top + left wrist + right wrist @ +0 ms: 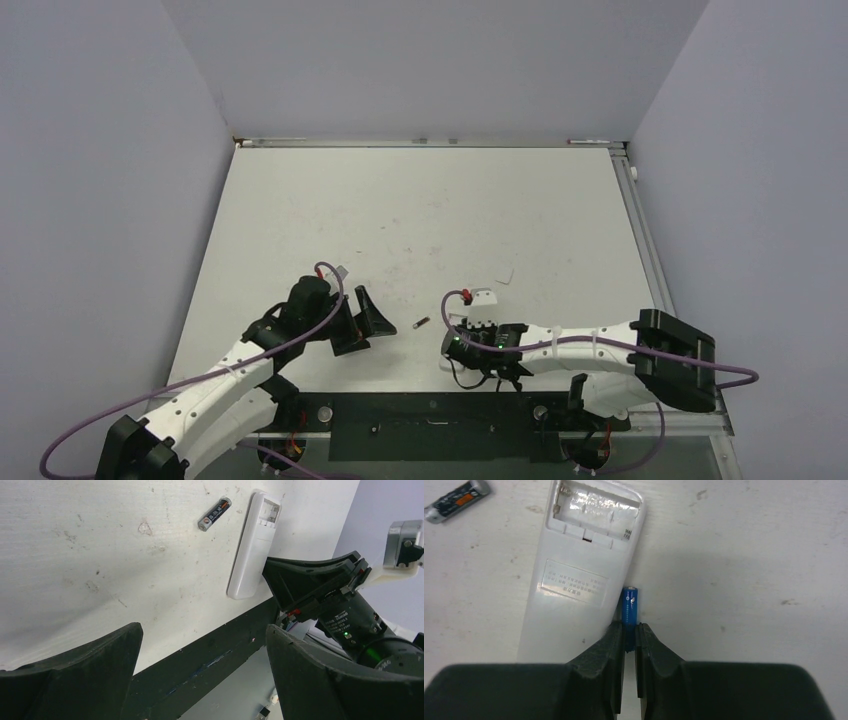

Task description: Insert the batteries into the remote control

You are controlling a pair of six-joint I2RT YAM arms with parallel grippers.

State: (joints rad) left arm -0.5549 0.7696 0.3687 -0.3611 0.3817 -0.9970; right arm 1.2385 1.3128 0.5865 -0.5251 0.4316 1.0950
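The white remote control (574, 580) lies back up on the table, its battery compartment (591, 507) open and empty. It also shows in the left wrist view (252, 545). My right gripper (630, 630) is shut on the near end of the blue battery (629, 605), which lies along the remote's right edge. The dark battery (455, 500) lies loose on the table to the left of the remote, seen from above (421, 322) and in the left wrist view (214, 513). My left gripper (202, 645) is open and empty, left of the dark battery (372, 333).
A black strip (430, 410) runs along the table's near edge, close behind both grippers. The white table (420, 220) has grey walls on three sides. My right arm (560, 345) covers most of the remote in the top view.
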